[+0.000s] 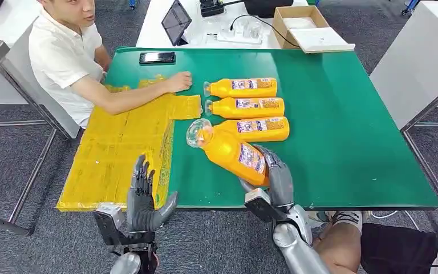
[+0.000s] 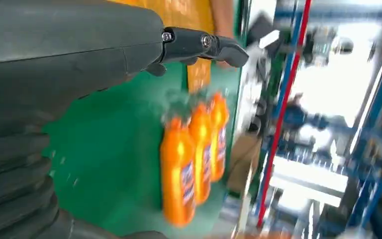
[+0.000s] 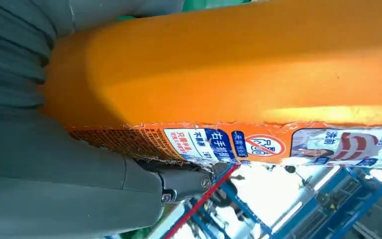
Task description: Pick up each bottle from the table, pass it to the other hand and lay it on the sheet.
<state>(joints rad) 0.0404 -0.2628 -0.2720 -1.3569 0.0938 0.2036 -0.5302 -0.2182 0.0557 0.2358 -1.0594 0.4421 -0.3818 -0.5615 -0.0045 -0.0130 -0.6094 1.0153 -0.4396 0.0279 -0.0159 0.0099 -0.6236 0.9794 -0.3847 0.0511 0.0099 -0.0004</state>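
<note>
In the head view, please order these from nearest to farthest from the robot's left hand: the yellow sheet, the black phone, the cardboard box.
From the left hand:
1. Yellow sheet, directly ahead of the hand, on the table's left side.
2. Black phone, at the table's far left edge.
3. Cardboard box, beyond the table, far right.

- The three orange bottles are motion-blurred in the left wrist view.
- The held bottle runs off the right wrist view's edge, cap unseen.
</note>
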